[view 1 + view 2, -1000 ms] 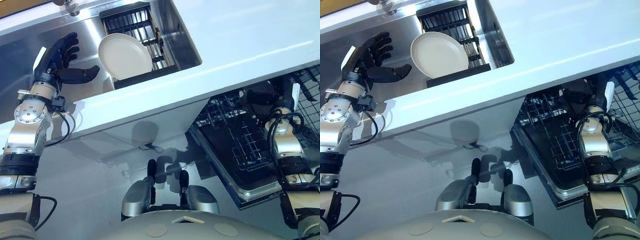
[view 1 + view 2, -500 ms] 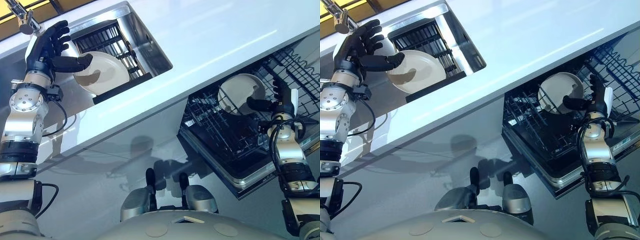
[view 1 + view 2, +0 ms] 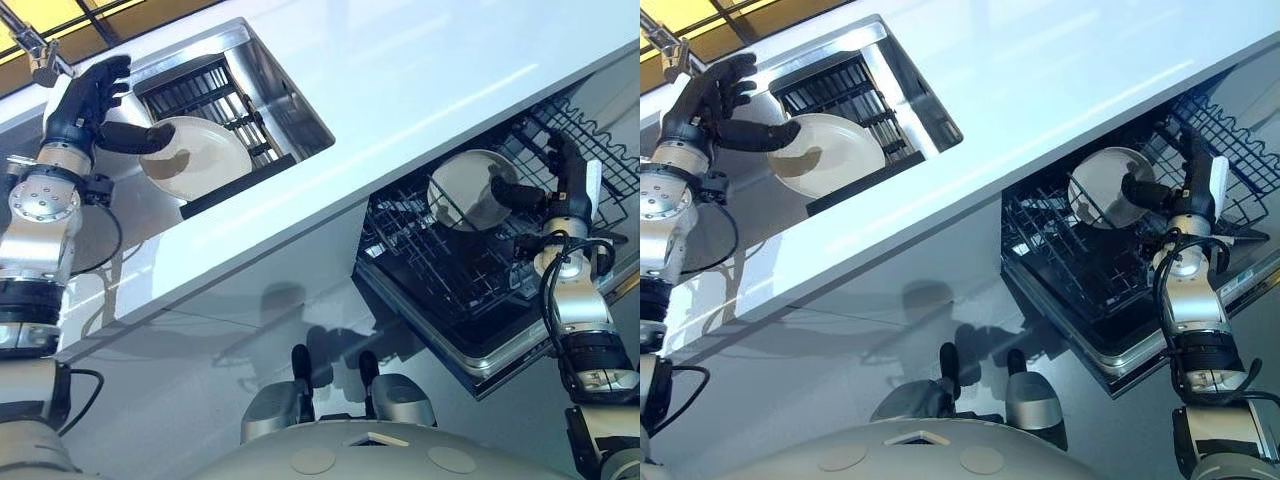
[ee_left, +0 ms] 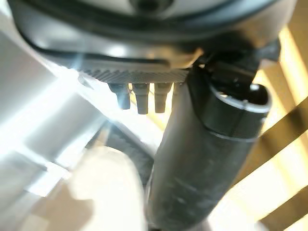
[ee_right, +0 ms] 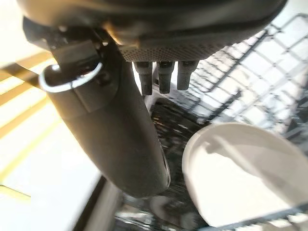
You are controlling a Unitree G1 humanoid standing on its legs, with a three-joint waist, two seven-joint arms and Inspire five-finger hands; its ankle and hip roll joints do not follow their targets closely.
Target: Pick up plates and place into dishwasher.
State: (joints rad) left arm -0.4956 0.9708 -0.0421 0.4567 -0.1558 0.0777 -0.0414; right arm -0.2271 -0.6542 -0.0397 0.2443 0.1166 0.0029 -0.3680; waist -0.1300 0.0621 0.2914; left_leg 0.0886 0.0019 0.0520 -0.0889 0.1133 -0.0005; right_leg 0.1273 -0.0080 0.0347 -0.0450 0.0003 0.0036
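Upper left of frame: left hand with fingers spread apart, thumb stretched over round white ceramic plate leaning in black slatted rack inside steel sink, set in white worktop. Right of frame: right hand with straight fingers apart, thumb just beside second white plate standing on edge in black wire dishwasher rack.

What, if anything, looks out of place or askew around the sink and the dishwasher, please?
Nothing stands out. One white plate leans in the black rack in the sink, by the open left hand; the other plate stands on edge in the dishwasher rack beside the open right hand. No spill or damage shows.
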